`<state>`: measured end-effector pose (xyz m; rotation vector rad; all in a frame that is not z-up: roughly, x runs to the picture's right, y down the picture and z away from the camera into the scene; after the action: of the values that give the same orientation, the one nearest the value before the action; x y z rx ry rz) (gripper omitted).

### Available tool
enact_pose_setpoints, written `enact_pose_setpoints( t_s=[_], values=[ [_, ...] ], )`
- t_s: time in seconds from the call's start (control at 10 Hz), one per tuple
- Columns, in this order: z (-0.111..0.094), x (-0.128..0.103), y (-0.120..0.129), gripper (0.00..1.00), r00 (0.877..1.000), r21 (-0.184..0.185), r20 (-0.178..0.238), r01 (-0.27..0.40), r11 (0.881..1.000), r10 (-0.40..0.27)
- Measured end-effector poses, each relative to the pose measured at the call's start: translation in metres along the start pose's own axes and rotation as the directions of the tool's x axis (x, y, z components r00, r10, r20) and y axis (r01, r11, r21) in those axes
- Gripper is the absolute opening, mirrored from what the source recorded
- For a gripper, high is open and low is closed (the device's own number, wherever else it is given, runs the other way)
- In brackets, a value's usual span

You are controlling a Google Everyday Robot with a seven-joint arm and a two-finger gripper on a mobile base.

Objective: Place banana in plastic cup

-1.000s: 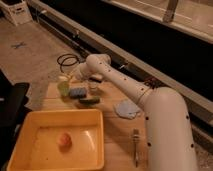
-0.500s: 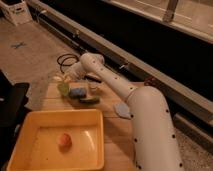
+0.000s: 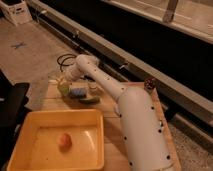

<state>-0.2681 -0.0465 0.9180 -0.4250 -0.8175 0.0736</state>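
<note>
Most of the job looks done: the gripper, fingers closed, hangs just above the plastic cup, with the pale yellow banana at its fingertips.

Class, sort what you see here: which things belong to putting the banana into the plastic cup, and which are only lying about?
Job in hand:
- banana
- plastic cup
- gripper, shut, at the table's far left end above the cup

Lying about:
- blue sponge
- dark green cucumber
- yellow bin holding an orange ball
</note>
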Motion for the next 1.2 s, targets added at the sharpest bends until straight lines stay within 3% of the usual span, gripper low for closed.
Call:
enact_pose_setpoints(
  t_s=[0.2,0.7,0.9,1.2],
  values=[
    [0.003,0.003,0.003,0.05,1.0,-0.01,-0.004,-0.013,1.0,0.013],
    [0.003,0.01,0.006,0.57,0.999,-0.022,-0.023,-0.037,0.999,0.037],
    [0.003,0.011,0.007,0.73,0.999,-0.025,-0.027,-0.039,0.999,0.039],
    [0.004,0.01,0.007,0.75,0.999,-0.027,-0.03,-0.037,0.999,0.036]
  ],
)
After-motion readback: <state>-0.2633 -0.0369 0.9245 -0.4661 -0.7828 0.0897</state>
